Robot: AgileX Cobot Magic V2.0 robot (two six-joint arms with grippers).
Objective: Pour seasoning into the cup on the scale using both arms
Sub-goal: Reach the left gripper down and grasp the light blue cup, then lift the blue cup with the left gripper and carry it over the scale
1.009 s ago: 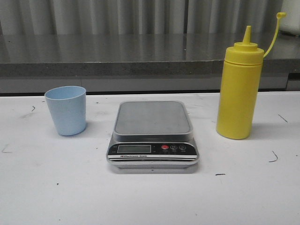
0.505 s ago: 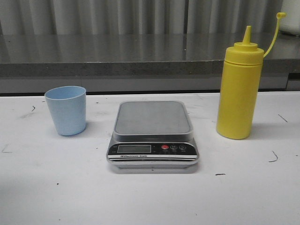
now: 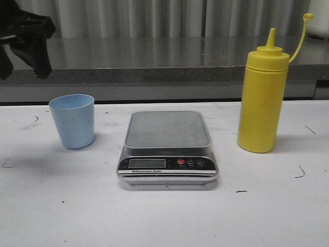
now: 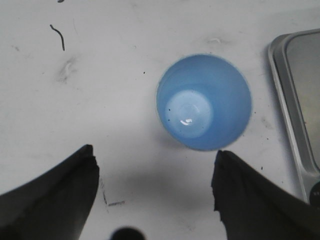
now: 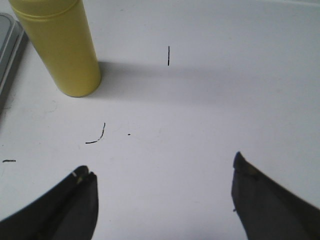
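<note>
the cup (image 3: 72,121) could be tipped if the left gripper (image 4: 155,192) is lowered off-centre, as a light tumbler is easily knocked. it is seen empty, upright on the table (image 3: 51,206), just beside the scale (image 3: 167,146), w/ the spread fingers above it, probably not yet level. nothing is held.

white table (image 3: 61,206), scuffed with dark marks; behind table: grey stone ledge (image 3: 154,56), corrugated metal wall (image 3: 154,15) above ledge.
</note>
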